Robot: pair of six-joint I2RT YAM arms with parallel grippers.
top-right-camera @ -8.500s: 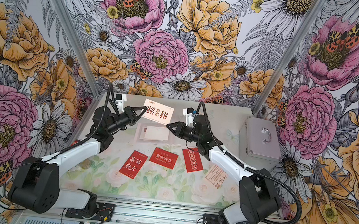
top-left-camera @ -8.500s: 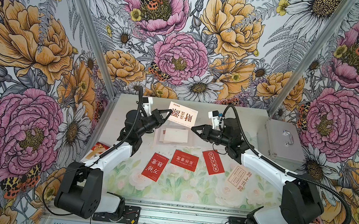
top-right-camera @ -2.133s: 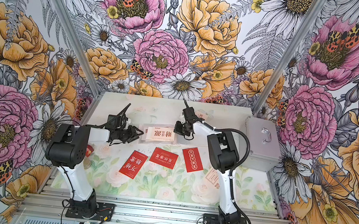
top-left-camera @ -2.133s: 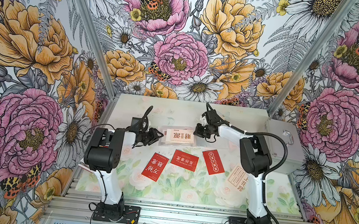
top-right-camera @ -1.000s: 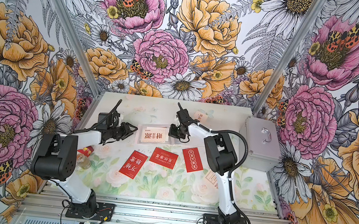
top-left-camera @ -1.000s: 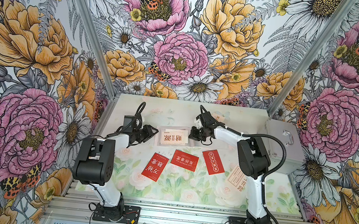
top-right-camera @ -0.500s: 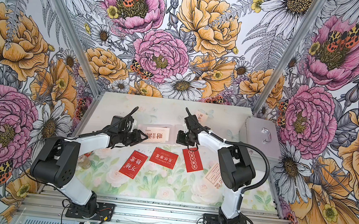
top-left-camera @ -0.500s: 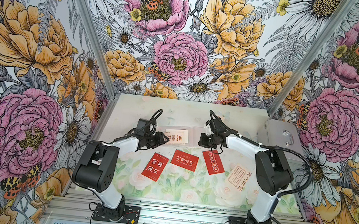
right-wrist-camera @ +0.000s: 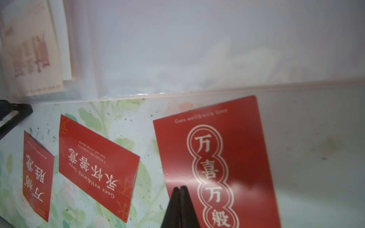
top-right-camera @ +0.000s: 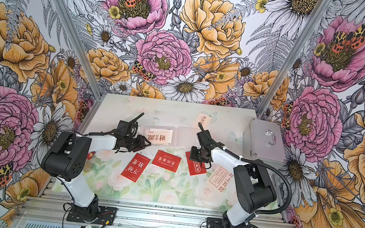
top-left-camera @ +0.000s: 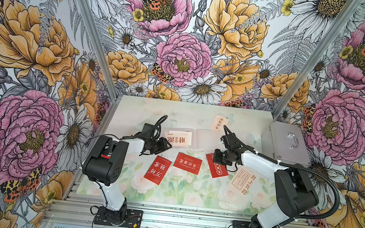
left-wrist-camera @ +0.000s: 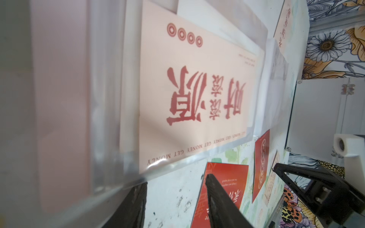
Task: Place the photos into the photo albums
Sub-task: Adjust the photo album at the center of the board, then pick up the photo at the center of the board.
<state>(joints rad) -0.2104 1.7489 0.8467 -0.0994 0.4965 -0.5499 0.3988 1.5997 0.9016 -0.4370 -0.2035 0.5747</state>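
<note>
Found album [top-left-camera: 206, 139] lying open mid-table, cream card [top-left-camera: 179, 140] inside its left sleeve. Saw left gripper [left-wrist-camera: 175, 180] half open at that sleeve's near corner, gripping nothing. Saw right gripper [right-wrist-camera: 179, 188] fully closed, tips over red card [right-wrist-camera: 217, 158] edge; possibly touching, hard to tell. Counted two more red cards [top-left-camera: 157, 169] [top-left-camera: 187, 163] beside it, two loose cream cards [top-left-camera: 243, 181] [top-left-camera: 219, 123] elsewhere.

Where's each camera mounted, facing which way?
Top views: high at the front, looking down at the table; left arm and right arm show.
Left wrist: on the left arm, facing the cream card in the album; open left fingers show.
Right wrist: on the right arm, facing the red card; shut right fingers show.
Shared: both wrist views show the cream card.
</note>
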